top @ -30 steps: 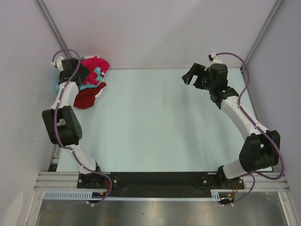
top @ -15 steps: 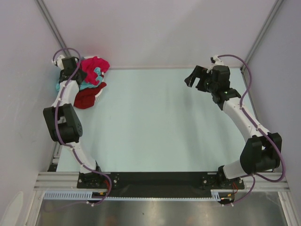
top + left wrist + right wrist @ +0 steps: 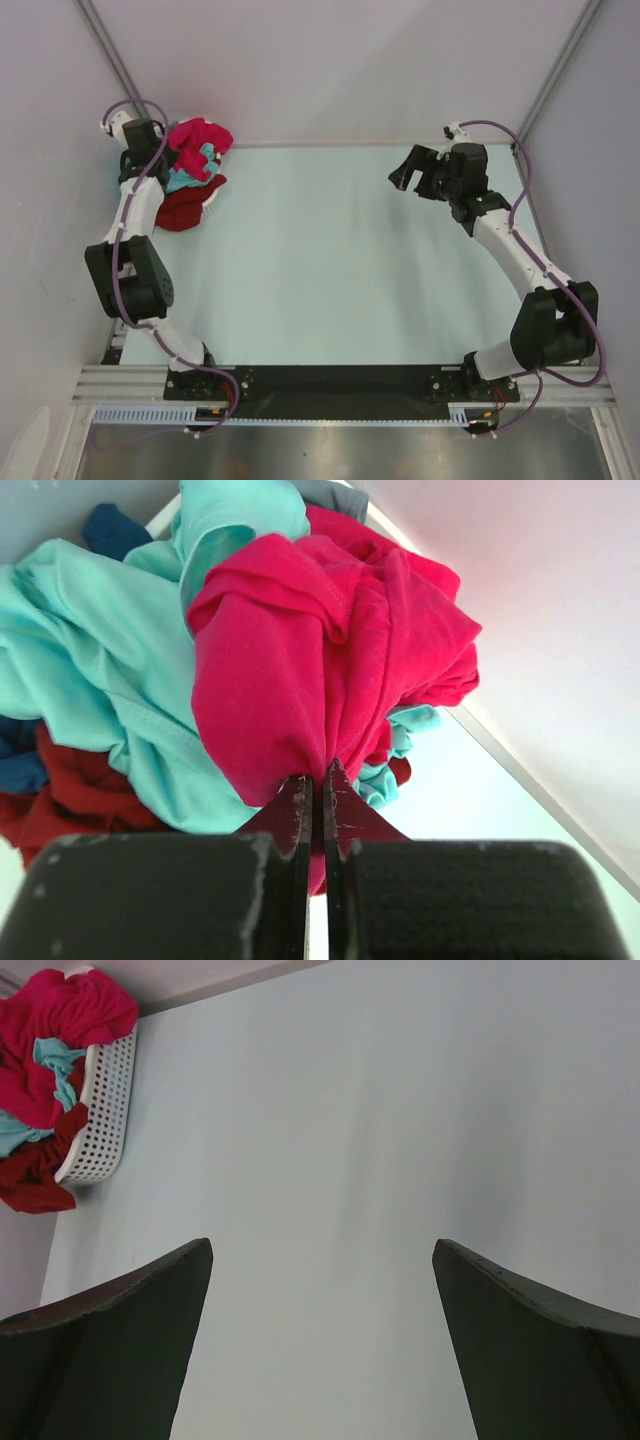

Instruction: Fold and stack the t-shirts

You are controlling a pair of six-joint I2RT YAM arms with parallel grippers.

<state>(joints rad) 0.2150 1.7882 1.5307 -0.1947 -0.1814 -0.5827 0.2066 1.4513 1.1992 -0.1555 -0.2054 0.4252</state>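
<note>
The t-shirts lie bunched in a heap at the table's far left corner. On top is the crimson-pink t-shirt [image 3: 203,137] [image 3: 330,650], with a light teal one [image 3: 190,178] [image 3: 90,700] under it, a dark maroon one [image 3: 183,208] [image 3: 70,790] lowest and a bit of dark blue [image 3: 110,528] behind. My left gripper [image 3: 317,780] [image 3: 165,160] is shut on a fold of the crimson-pink t-shirt. My right gripper [image 3: 322,1260] [image 3: 405,168] hangs open over the bare table at the far right, nothing between its fingers.
A small white perforated basket [image 3: 100,1100] [image 3: 212,203] holds the heap against the back wall. The pale green table [image 3: 340,260] is boxed in by grey walls at the left, back and right.
My left gripper has shut on the crimson-pink fold and its wrist has drawn a little toward the back-left corner. The right gripper shifted slightly and stays open.
</note>
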